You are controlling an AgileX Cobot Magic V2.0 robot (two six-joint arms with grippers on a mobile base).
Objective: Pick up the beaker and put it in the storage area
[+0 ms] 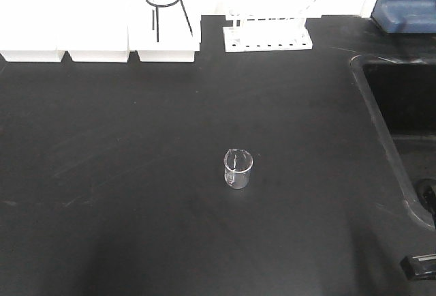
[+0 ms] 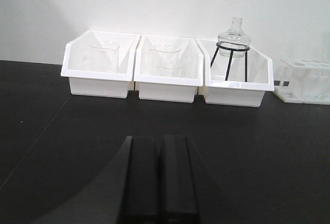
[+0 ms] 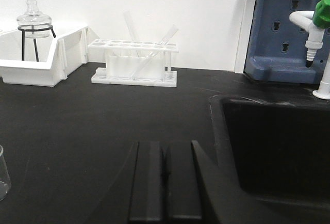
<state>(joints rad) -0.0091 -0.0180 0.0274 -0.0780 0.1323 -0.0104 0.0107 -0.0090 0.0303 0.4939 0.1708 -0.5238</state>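
The beaker (image 1: pixel 238 168) is small, clear glass with a pour lip. It stands upright and alone on the black benchtop (image 1: pixel 136 173), near the middle. Its edge also shows at the far left of the right wrist view (image 3: pixel 2 175). My left gripper (image 2: pixel 160 139) is shut and empty, low over the bench, facing the white trays. My right gripper (image 3: pixel 165 144) is shut and empty, low over the bench, to the right of the beaker and beside the sink. Neither gripper shows in the front view. The storage area is the white trays at the back.
Three white trays (image 2: pixel 170 74) line the back wall; the right one holds a black wire tripod with a glass flask (image 2: pixel 233 41). A white test-tube rack (image 3: pixel 134 61) stands right of them. A sink (image 3: pixel 273 146) opens at the right. A small black block (image 1: pixel 417 265) shows at the front right.
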